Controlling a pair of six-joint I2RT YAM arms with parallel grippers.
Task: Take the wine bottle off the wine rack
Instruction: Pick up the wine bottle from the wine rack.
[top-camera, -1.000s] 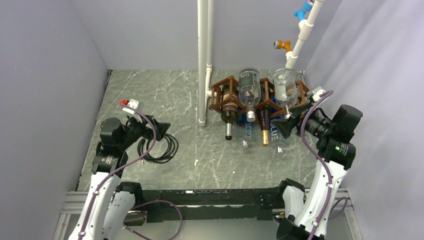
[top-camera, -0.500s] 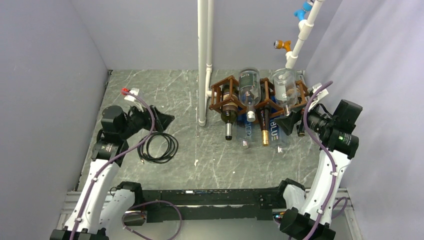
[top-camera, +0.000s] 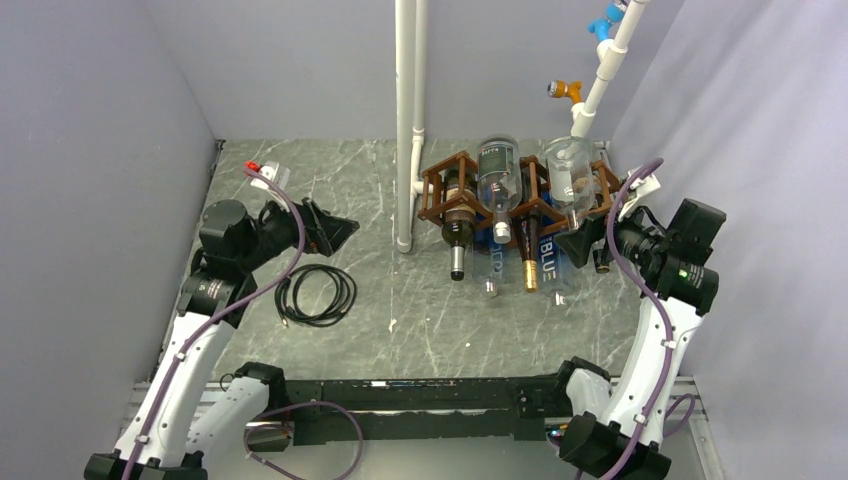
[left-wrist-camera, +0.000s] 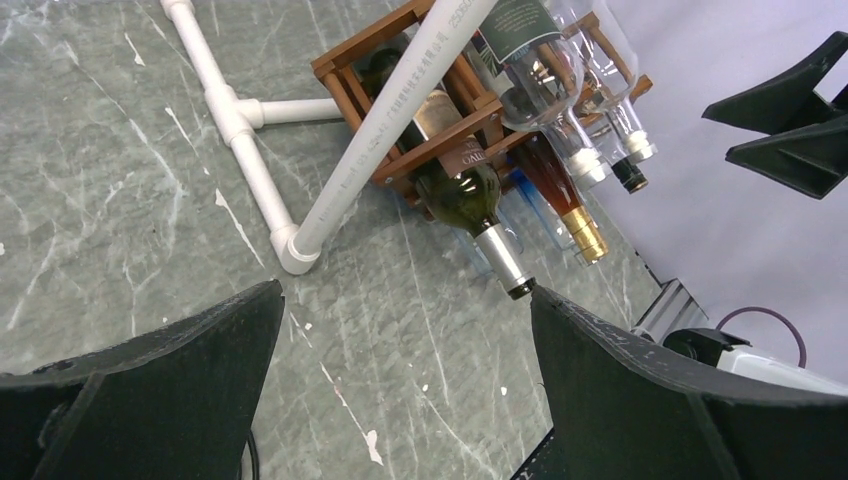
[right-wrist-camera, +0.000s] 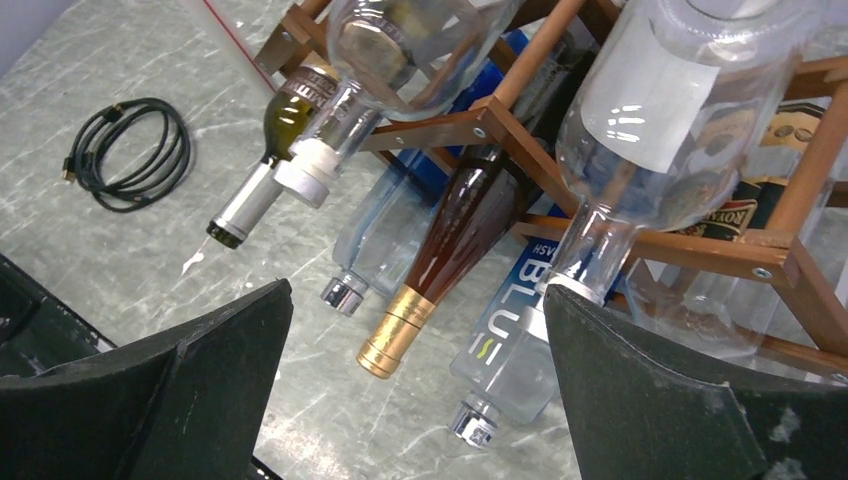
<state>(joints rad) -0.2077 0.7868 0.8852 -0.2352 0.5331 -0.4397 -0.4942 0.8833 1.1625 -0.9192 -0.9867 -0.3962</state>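
Observation:
The brown wooden wine rack (top-camera: 452, 172) (right-wrist-camera: 640, 245) stands at the back right with several bottles lying in it, necks toward me. A dark green wine bottle (top-camera: 458, 232) (left-wrist-camera: 470, 195) (right-wrist-camera: 285, 120) with a silver neck fills its left cell. An amber bottle (top-camera: 527, 258) (right-wrist-camera: 450, 240) with a gold cap lies lower down, beside a clear bottle with blue lettering (right-wrist-camera: 510, 330). My right gripper (top-camera: 580, 243) (right-wrist-camera: 418, 290) hangs open just in front of the rack's right side, holding nothing. My left gripper (top-camera: 335, 230) (left-wrist-camera: 405, 290) is open and empty, well left of the rack.
A white pipe frame (top-camera: 407, 120) (left-wrist-camera: 400, 120) rises just left of the rack. A coiled black cable (top-camera: 315, 295) (right-wrist-camera: 135, 150) lies on the table under the left arm. A slanted white pipe (top-camera: 600, 70) with orange and blue fittings leans at the back right. Grey walls enclose three sides.
The left arm has lifted and carried its gripper up and toward the rack, off the cable. The right gripper shifted only slightly.

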